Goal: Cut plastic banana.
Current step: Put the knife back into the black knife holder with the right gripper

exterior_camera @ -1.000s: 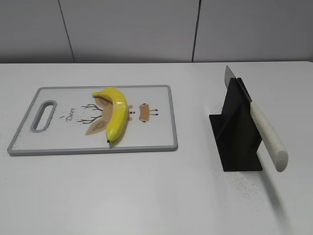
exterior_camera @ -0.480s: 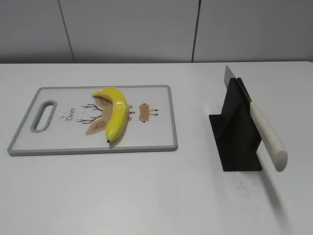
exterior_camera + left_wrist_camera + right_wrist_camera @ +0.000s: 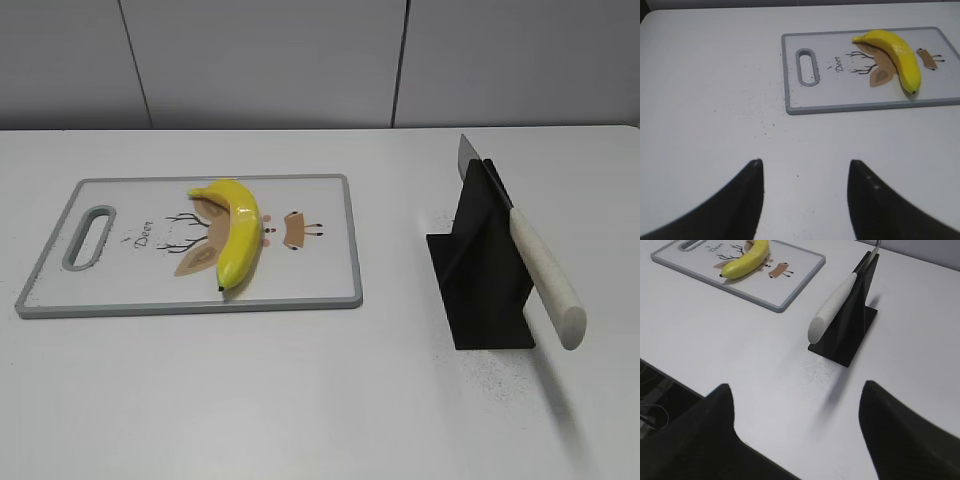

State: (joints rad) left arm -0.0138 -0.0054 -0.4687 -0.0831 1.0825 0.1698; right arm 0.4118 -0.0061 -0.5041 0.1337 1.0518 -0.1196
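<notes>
Your plastic banana (image 3: 237, 232) lies whole on the cutting board (image 3: 320, 285), curved across the deer print near the board's middle, its stalk end toward the far edge and its dark tip pointing at the near edge. The board sits flat on the white table (image 3: 300, 400), its handle slot (image 3: 89, 237) at the left end in the exterior view.

Off to the right, well apart from the board, you have the knife (image 3: 535, 265) resting tilted in a black stand (image 3: 482, 290), blade up and away, pale handle sloping down toward the camera and overhanging the stand's base.

Your left gripper (image 3: 805, 167) hangs above bare table with its jaws spread wide and nothing between them; in the left wrist view the banana is far ahead and off to the right of the gap, the board's handle end being the nearest part.

Your right gripper (image 3: 797, 392) is likewise spread and empty. In its wrist view the knife handle lies ahead, just beyond the gap between the fingers, and the banana is well beyond, up at the top left
</notes>
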